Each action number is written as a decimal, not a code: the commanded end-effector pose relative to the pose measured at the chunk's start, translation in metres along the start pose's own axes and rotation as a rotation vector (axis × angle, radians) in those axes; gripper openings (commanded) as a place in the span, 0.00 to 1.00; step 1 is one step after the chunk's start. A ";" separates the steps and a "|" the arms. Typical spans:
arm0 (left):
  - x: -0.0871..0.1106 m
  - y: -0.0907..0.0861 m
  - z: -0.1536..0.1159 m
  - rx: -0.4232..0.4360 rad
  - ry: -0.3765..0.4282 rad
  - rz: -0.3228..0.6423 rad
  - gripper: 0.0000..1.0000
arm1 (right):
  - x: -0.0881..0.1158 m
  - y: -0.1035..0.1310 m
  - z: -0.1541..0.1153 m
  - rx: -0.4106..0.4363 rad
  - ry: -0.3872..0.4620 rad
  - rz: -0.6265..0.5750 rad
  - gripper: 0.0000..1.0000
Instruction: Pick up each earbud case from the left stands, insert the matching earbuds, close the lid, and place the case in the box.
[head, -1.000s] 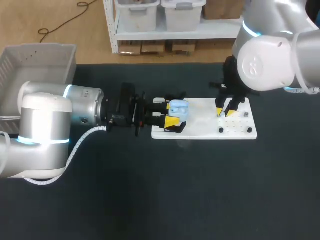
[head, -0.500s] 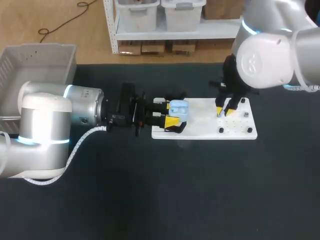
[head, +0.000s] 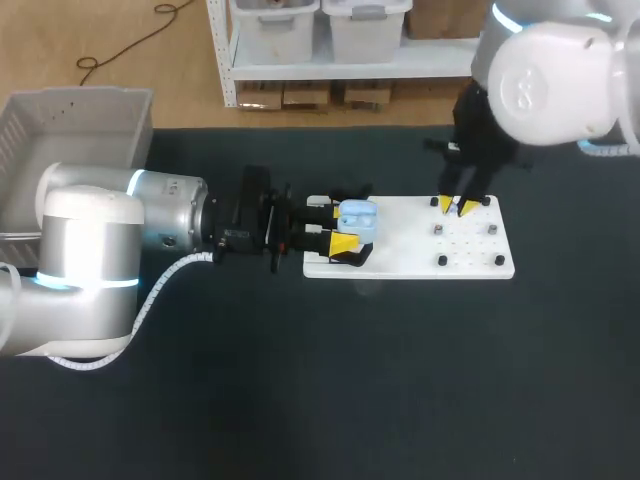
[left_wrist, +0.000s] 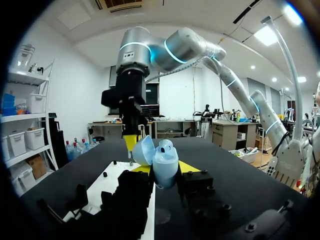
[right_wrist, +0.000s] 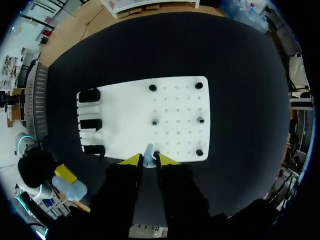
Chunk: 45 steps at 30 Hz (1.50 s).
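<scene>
An open light-blue earbud case (head: 358, 220) is held over the left end of the white board (head: 410, 255), my left gripper (head: 342, 227) shut on it from two sides. In the left wrist view the case (left_wrist: 165, 165) stands between the yellow tips, its lid (left_wrist: 142, 150) tipped back. My right gripper (head: 457, 206) hangs above the board's far right part, shut on a small pale earbud (right_wrist: 148, 155). In the left wrist view my right gripper (left_wrist: 131, 142) is beyond the case. Dark earbud pegs (right_wrist: 155, 121) dot the board's right half.
Three black case stands (right_wrist: 91, 123) line the board's left edge. A grey box (head: 70, 125) sits at the table's far left corner, behind my left arm. Dark table surface surrounds the board.
My right gripper has lifted off the board's peg area and drawn back toward the far edge, earbud between its tips. One peg it covered now shows. The left arm has not moved.
</scene>
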<state>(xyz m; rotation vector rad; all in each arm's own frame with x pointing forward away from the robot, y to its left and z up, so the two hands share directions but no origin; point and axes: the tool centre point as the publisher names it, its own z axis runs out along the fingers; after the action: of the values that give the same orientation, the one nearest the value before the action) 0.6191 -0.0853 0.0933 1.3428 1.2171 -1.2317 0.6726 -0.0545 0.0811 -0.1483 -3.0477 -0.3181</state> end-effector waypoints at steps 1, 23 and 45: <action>0.000 -0.001 0.000 -0.002 0.002 0.000 0.00 | 0.024 0.009 -0.032 0.003 0.003 -0.010 0.00; 0.000 -0.001 0.000 -0.002 0.002 0.000 0.00 | 0.085 0.105 -0.079 0.013 0.130 -0.234 0.00; 0.000 -0.001 0.000 -0.002 0.002 0.000 0.00 | 0.095 0.132 -0.057 0.031 0.183 -0.334 0.00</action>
<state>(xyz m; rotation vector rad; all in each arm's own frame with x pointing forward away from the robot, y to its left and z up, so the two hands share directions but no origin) 0.6191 -0.0853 0.0934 1.3428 1.2171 -1.2317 0.5963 0.0712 0.1716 0.3753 -2.8826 -0.2840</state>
